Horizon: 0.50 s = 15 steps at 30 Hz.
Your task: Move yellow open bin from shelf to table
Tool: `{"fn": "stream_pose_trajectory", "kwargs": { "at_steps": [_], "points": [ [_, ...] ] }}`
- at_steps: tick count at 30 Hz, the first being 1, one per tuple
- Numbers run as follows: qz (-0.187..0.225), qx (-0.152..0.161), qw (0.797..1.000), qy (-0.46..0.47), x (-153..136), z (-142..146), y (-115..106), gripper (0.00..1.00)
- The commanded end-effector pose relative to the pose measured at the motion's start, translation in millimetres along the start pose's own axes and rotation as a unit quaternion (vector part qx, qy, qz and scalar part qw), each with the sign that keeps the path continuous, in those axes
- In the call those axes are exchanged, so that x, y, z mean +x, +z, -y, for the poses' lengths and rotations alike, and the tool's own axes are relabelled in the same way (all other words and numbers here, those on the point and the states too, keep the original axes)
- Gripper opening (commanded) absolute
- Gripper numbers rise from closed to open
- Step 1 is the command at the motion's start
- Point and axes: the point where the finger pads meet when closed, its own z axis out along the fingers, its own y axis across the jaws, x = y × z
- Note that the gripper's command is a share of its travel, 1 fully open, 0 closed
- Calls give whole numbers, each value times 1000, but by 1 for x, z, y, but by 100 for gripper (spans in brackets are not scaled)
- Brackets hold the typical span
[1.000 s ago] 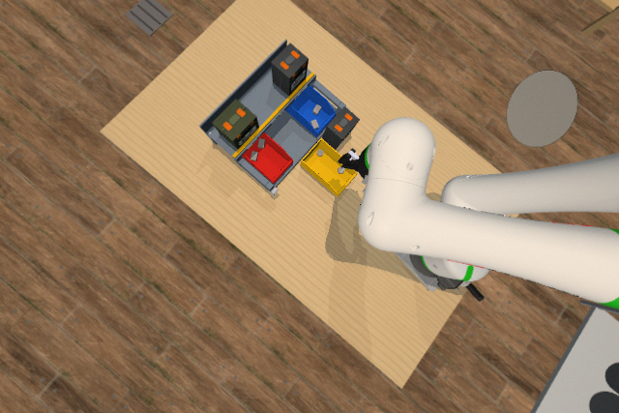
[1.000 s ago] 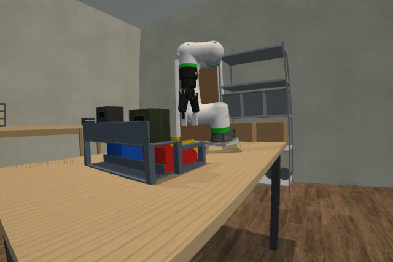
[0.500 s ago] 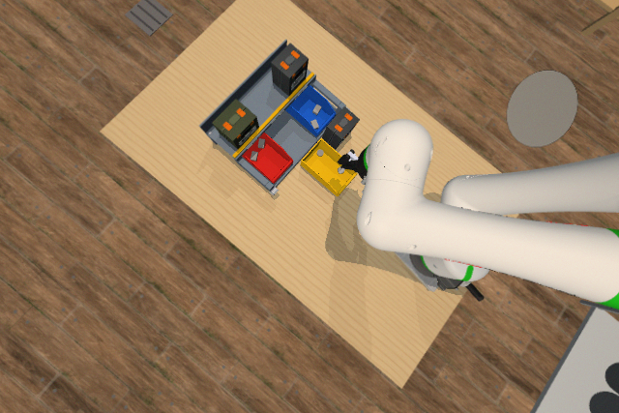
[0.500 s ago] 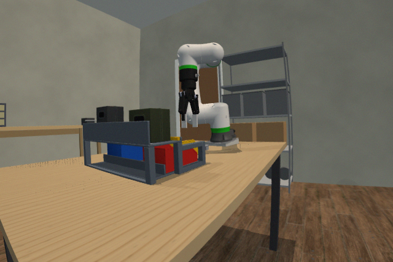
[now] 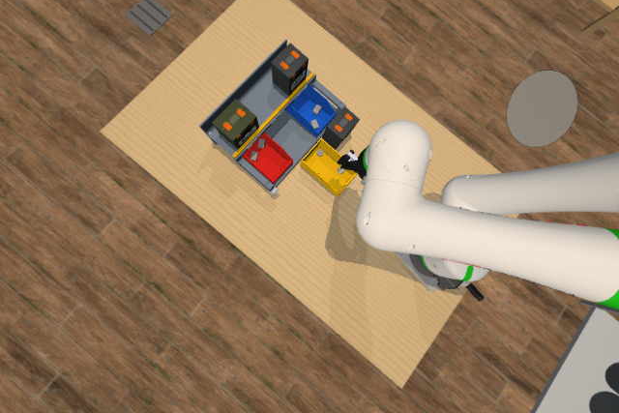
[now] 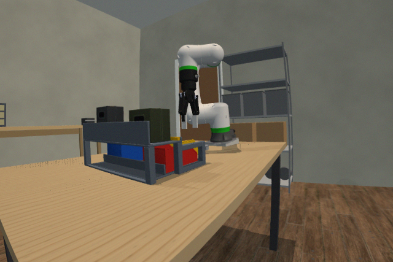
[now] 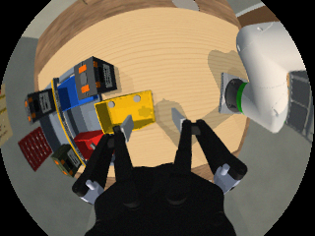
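The yellow open bin stands upright on the table top, just off the front of the grey shelf, with small grey parts inside. It also shows in the wrist view and, partly hidden behind the shelf, in the exterior view. My gripper is open and empty. It hangs well above the bin's near end, clear of the bin, fingers pointing down. The red bin and the blue bin stand level on the shelf, parts inside.
A black box and an olive box sit on the shelf's upper level. Another black box stands at the shelf's end, close to the yellow bin. My arm's base is on the table's edge. A metal rack stands behind.
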Motion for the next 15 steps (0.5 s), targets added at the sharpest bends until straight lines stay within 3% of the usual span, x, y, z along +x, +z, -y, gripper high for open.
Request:
{"fn": "stream_pose_trajectory", "kwargs": {
  "at_steps": [1, 15],
  "points": [
    [0, 0, 1000, 0, 0, 0, 0, 57],
    [0, 0, 1000, 0, 0, 0, 2, 57]
  ]
}}
